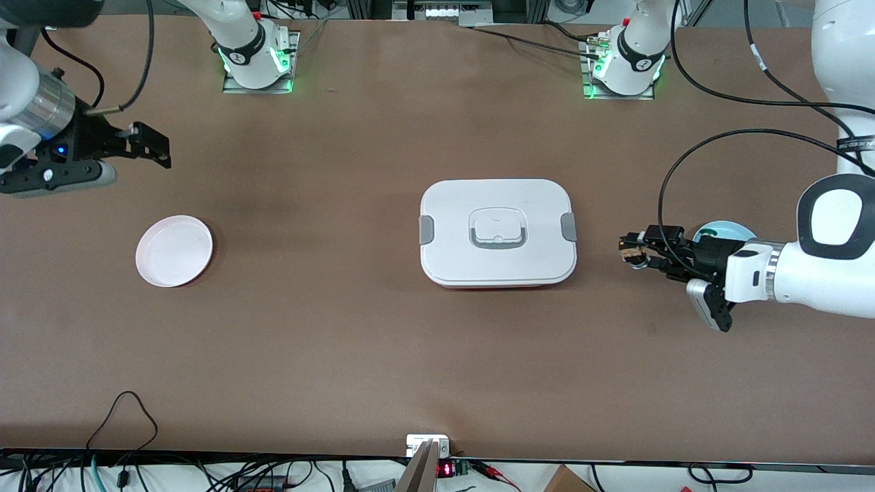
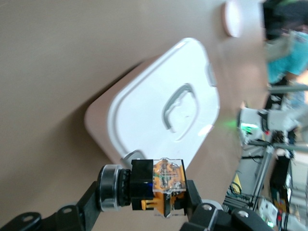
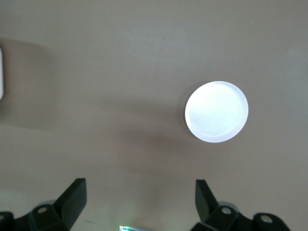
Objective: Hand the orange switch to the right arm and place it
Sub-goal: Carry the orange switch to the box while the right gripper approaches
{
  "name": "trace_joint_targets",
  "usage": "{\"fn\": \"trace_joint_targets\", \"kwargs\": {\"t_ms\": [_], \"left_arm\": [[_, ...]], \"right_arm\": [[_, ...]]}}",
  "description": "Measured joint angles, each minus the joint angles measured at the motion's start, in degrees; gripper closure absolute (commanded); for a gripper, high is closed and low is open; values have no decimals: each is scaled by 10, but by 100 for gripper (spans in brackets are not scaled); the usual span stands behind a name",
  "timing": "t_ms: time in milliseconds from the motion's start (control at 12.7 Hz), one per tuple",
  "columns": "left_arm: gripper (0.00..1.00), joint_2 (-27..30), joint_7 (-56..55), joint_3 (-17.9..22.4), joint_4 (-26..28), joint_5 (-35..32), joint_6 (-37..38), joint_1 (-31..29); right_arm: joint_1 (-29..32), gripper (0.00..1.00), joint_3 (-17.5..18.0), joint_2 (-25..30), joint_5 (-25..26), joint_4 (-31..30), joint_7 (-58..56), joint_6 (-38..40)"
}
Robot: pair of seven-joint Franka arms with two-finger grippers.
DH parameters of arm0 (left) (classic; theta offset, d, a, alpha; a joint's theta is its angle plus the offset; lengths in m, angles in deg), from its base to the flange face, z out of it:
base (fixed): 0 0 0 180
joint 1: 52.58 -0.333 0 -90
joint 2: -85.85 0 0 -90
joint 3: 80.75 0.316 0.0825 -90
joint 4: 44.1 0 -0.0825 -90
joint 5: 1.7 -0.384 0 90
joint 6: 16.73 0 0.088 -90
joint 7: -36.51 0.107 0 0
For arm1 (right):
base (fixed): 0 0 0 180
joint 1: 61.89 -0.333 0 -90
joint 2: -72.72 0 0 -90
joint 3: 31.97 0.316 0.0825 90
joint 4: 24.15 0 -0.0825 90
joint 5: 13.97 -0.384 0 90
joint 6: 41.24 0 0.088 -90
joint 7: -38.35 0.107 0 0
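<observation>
Currently the left pincer [image 1: 634, 254] hangs over the surface [image 1: 342, 355] at about 3 o'clock from the white lidded box [image 1: 497, 232], pinching the orange switch [image 2: 163, 186] between its fingertips. Just beside that arm's wrist, a pale blue plate [image 1: 724, 231] peeks out. At roughly 9 o'clock the right pincer [image 1: 152, 147] waits in the air, its fingers spread wide with nothing between them, above the surface near the pink plate [image 1: 174, 251].

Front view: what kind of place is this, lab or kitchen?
Most likely a robotics lab: two arm bases bolted to a brown table, loose cables and electronics along its edge, a lidded white container as prop.
</observation>
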Motion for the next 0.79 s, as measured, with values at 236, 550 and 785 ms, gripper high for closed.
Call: {"fn": "trace_joint_targets", "kwargs": {"t_ms": [236,550,785], "left_arm": [[98,-16,138,-7,4,89,-2,8],[99,-36,370,-11,7,205,-65,60],[99,-57,513,-12,21,314,-133,99]], "right_arm": [[2,0,-4,-1,-103,-8,-55,4],[14,0,-9,-16,-291,-66,-85,2],[11,0,-6,-33,-450,-137,-115,-35]]}}
